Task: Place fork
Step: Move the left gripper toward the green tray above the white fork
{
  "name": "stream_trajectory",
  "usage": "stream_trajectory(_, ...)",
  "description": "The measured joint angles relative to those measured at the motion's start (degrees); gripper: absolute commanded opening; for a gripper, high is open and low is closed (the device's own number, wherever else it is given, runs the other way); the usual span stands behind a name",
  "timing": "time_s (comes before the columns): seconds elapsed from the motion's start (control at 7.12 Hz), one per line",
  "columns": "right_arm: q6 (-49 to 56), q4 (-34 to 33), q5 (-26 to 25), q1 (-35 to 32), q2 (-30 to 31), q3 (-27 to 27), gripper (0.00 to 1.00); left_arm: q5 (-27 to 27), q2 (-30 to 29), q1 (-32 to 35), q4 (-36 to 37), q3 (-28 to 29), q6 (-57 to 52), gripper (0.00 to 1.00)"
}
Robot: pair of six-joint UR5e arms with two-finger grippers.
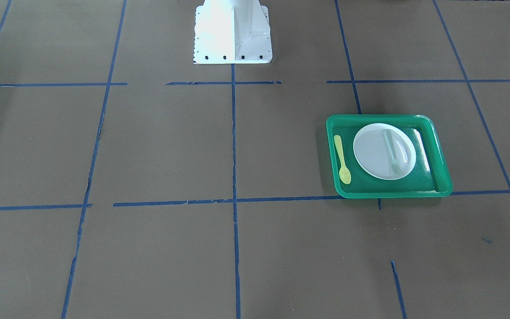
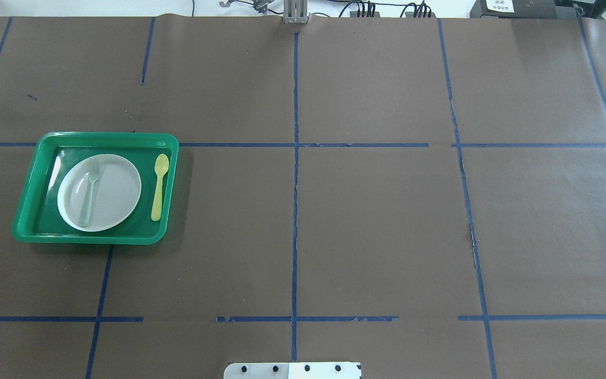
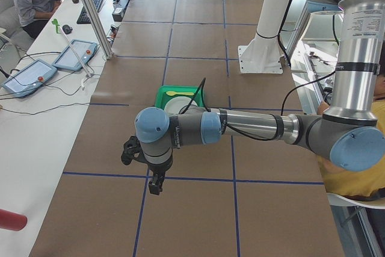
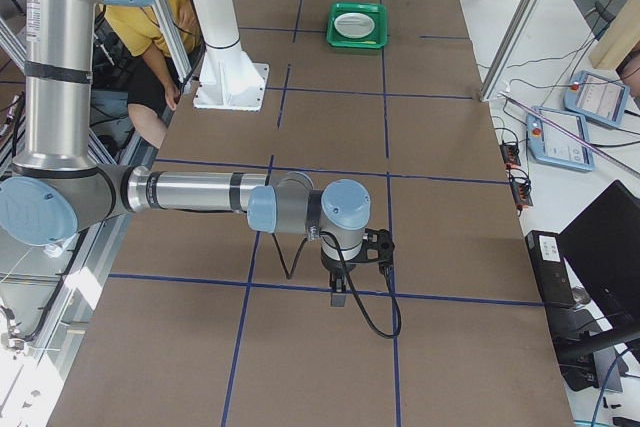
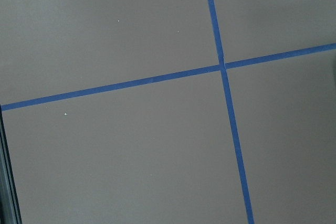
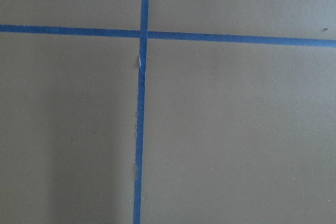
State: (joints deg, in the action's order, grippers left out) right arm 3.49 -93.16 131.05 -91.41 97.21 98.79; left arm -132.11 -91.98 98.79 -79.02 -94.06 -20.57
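The pale translucent fork [image 1: 392,153] lies on the white plate [image 1: 372,153] inside the green tray [image 1: 388,193], tines toward the operators' side. In the overhead view the fork [image 2: 91,192] lies on the left part of the plate [image 2: 119,192] in the tray [image 2: 92,238]. My left gripper [image 3: 154,189] shows only in the exterior left view, hanging over bare table well short of the tray. My right gripper [image 4: 337,299] shows only in the exterior right view, far from the tray [image 4: 358,44]. I cannot tell whether either is open or shut.
A yellow spoon [image 1: 341,159] lies in the tray beside the plate [image 2: 159,187]. The white robot base [image 1: 233,33] stands at the table's middle edge. Blue tape lines grid the brown table. Both wrist views show only brown paper and tape. An operators' desk runs along the table's long side opposite the base.
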Motion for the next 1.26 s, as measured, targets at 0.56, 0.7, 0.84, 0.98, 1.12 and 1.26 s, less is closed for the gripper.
stream_trajectory(0.56, 0.01, 0.0, 0.0, 0.0, 0.0, 0.0, 1.0, 0.38, -0.38, -0.63, 0.32, -0.7, 0.51, 1.0)
stream_trajectory(0.7, 0.02, 0.0, 0.0, 0.0, 0.0, 0.0, 1.0, 0.14, -0.06, -0.87, -0.81, -0.69, 0.76, 1.0)
stream_trajectory(0.84, 0.02, 0.0, 0.0, 0.0, 0.0, 0.0, 1.0, -0.34, 0.09, -1.36, -2.42, -0.62, 1.69, 1.0)
stream_trajectory(0.98, 0.03, 0.0, 0.0, 0.0, 0.0, 0.0, 1.0, -1.05, 0.1, -3.2, -4.1, -1.1, 5.58, 1.0)
stream_trajectory(1.12, 0.01, 0.0, 0.0, 0.0, 0.0, 0.0, 1.0, -1.63, -0.01, -7.63, -7.07, -2.34, 13.53, 1.0)
stream_trajectory(1.26, -0.01, 0.0, 0.0, 0.0, 0.0, 0.0, 1.0, -1.71, -0.17, -13.28, -11.07, -4.13, 22.43, 1.0)
